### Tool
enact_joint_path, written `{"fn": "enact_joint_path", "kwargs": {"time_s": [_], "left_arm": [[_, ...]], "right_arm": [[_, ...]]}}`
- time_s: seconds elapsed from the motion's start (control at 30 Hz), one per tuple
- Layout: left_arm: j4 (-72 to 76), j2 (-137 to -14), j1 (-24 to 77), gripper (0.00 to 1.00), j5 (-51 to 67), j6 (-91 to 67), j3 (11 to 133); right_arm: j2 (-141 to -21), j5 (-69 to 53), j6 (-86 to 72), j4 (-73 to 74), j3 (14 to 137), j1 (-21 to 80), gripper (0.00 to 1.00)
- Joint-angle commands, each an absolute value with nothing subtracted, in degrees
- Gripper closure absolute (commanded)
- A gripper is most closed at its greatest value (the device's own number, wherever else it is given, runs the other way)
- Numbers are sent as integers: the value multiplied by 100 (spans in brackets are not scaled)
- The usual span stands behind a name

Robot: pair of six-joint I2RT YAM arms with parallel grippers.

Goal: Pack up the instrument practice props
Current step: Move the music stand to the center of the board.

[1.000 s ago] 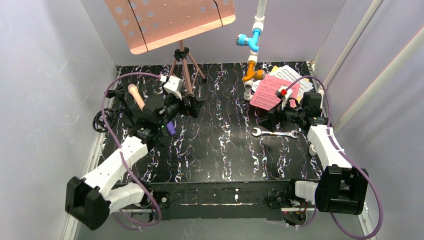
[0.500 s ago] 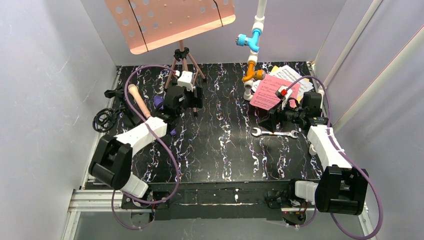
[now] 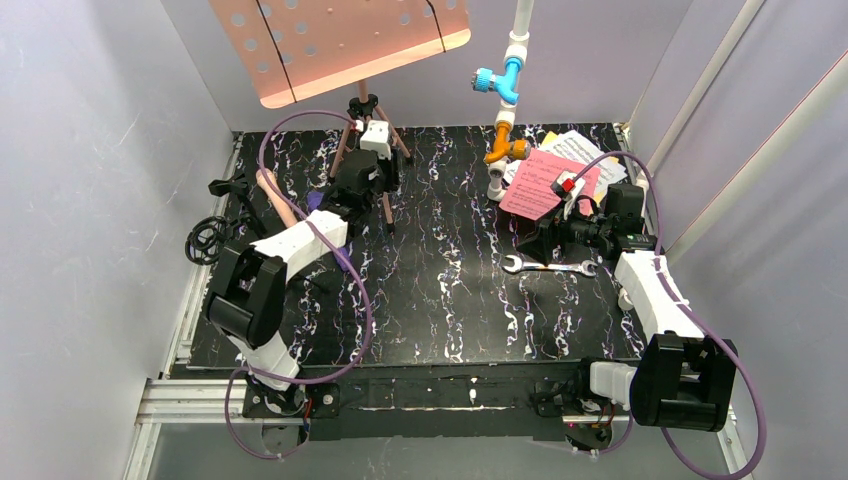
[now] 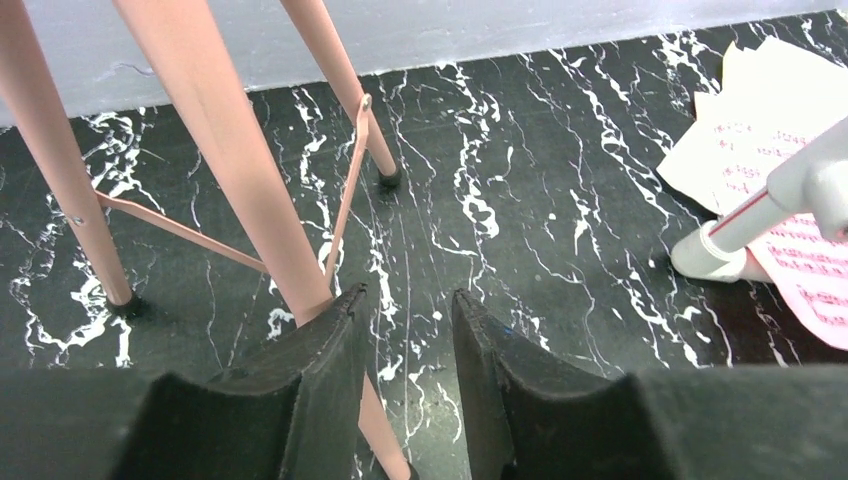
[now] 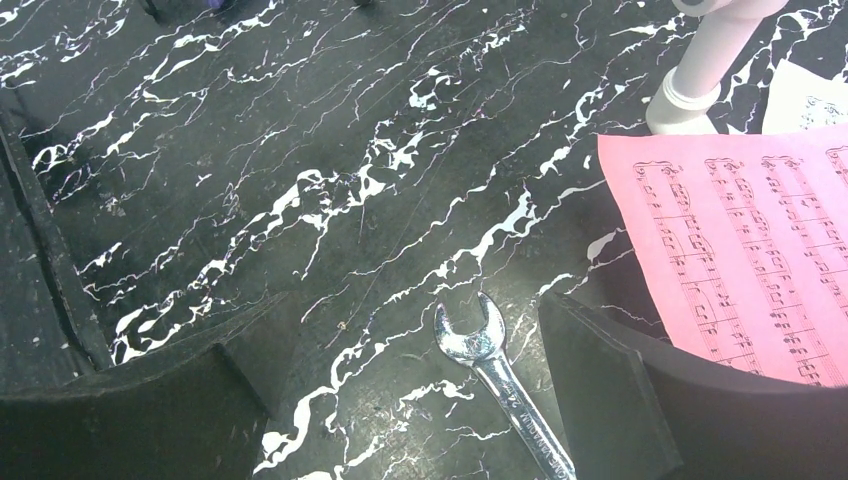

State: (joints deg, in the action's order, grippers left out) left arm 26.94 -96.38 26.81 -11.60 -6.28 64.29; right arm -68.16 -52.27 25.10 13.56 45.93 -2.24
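Straddling a tripod leg: left hand at the music rest

The black marbled bench (image 3: 450, 300) is being occupied at its far left by the salmon-pink music rest (image 3: 340, 40), which is being carried upright on its tripod legs (image 4: 230, 170). One leg is being straddled by the left hand (image 4: 407, 300), whose jaws are being held narrowly apart, with the leg close along one finger and not clamped. The right hand (image 5: 415, 320) is being held wide apart, low over the head of the silver wrench (image 5: 490, 365), with nothing gripped. The pink music sheet (image 5: 740, 250) is being seen just beside it, near the white pipe (image 5: 700, 70). The peach microphone (image 3: 272, 195) is being seen near the bench's left edge.
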Motion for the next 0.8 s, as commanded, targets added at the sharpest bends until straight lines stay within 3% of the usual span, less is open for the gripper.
{"fn": "enact_joint_path", "kwargs": {"time_s": [0.0,0.27,0.77], "left_arm": [[2815,-9687,2604,69,-1433,-474,6781],[2730,-9570,2558,100,-1312,-219,6716],[2373,-7848,2651,100,-1165,-521,5508]], "right_arm": [[-6662,-5362,2514,1263,4597,-246,2],[-6677,-5353,2522,1274,4597,-246,2],[-6706,-5337,2540,1283,4597,-251,2]]}}
